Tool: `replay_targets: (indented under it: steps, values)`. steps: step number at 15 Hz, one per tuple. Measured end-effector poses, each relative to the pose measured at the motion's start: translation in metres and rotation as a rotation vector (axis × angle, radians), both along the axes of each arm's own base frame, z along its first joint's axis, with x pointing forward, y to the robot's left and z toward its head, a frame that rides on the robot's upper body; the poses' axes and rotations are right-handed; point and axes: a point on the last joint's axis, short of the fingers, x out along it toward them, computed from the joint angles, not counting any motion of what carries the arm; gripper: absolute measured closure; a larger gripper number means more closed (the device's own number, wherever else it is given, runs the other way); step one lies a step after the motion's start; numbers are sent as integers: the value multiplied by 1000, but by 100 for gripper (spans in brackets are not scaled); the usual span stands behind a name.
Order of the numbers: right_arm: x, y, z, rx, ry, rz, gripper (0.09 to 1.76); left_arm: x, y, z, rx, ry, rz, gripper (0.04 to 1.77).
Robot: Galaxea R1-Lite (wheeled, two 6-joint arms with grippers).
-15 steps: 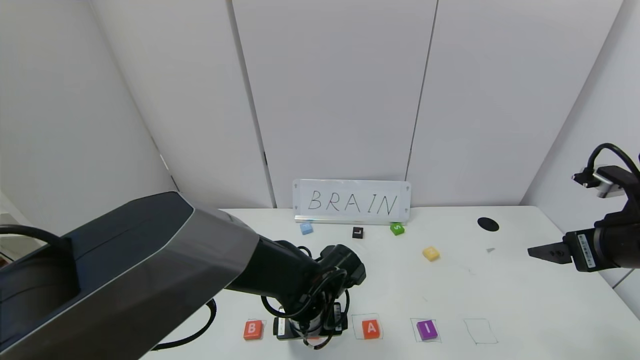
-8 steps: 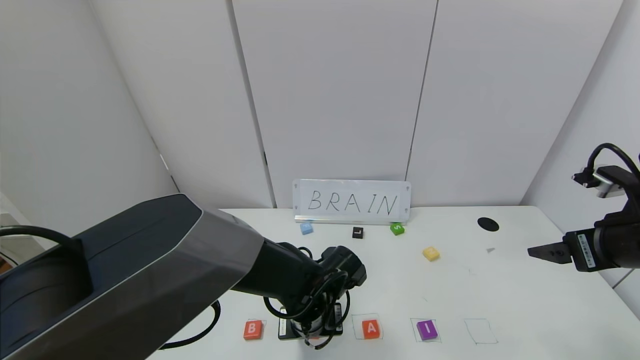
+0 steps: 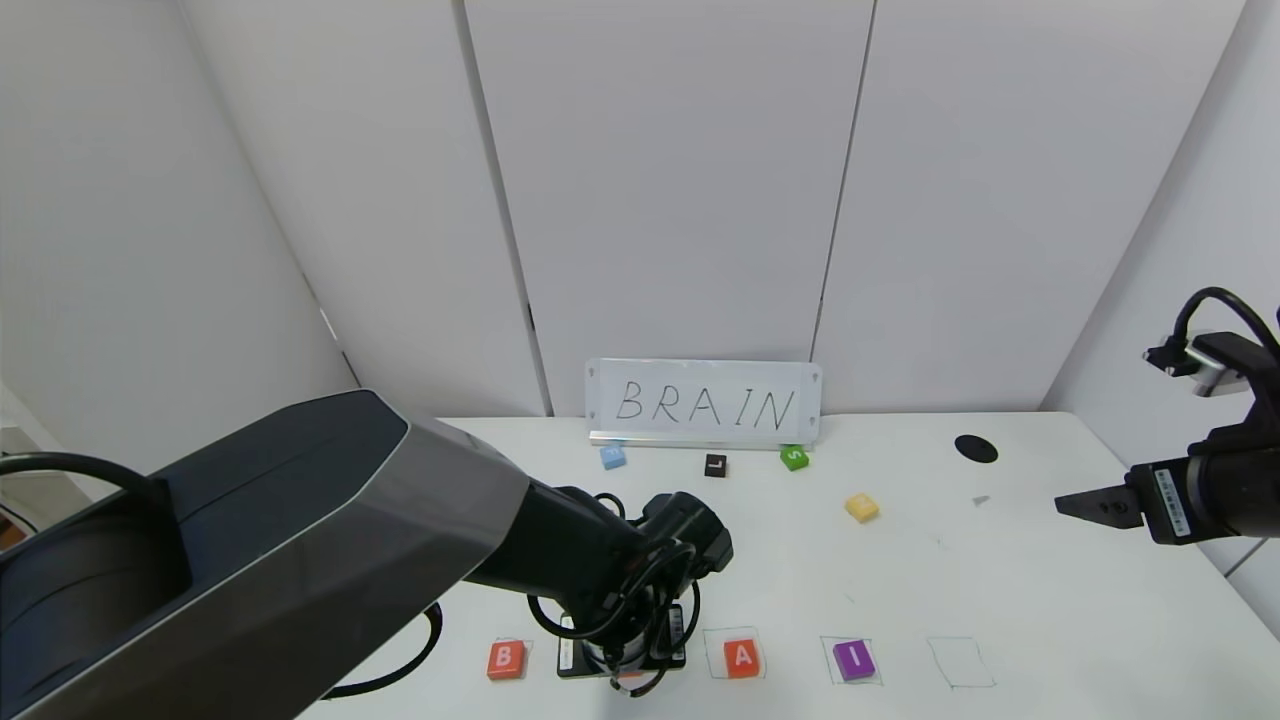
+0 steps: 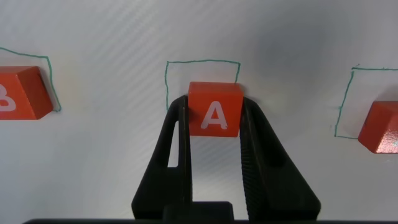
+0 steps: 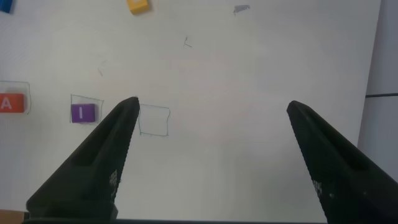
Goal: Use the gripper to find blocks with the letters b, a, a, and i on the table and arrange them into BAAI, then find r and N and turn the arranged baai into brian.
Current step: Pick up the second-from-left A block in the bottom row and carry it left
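Left gripper (image 4: pixel 214 124): low over the near edge of the table (image 3: pixel 1000 580), in the second drawn square of the row; its two black fingers (image 4: pixel 177 155) are closed against the sides of an orange-red A block (image 4: pixel 214 110), which sits partly inside the pen-drawn square (image 4: pixel 202 65).
Right gripper (image 5: pixel 211 155): parked above the table's right side, well apart from the row; jaws spread wide, holding nothing.
B block (image 3: pixel 506 658): first in the row, just left of the left gripper.
Second A block (image 3: pixel 741 657): in the third square, just right of the left gripper.
I block (image 3: pixel 853 659): purple, in the fourth square.
Fifth square (image 3: pixel 960 662): drawn outline with no tile inside.
N (image 3: pixel 862 507): yellow tile, mid-table, well apart from the row.
R: cannot tell where it is; not visible in any view.
Other tiles: blue (image 3: pixel 613 457), black L (image 3: pixel 715 465) and green S (image 3: pixel 794 458) near the back edge, below the sign (image 3: pixel 703 402) reading BRAIN.
Table hole (image 3: pixel 976 448): far right corner.
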Motion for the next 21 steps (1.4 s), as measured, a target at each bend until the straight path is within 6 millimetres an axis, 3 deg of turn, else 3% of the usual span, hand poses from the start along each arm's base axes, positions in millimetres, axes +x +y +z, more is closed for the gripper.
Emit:
replay_targets:
  steps: [6,11,16,21]
  values:
    - [0,1,0,0,0,3,14,0,1,2,6,0,1,130]
    - [-3,2,0,-20,-1,28,14,0,7,25,-18,-35,-1,130]
    - [-6,2,2,-20,-13,30,14,4,33,52,10,-30,-21,130]
    - [-7,3,6,-17,-22,32,14,21,74,70,25,-49,-3,130]
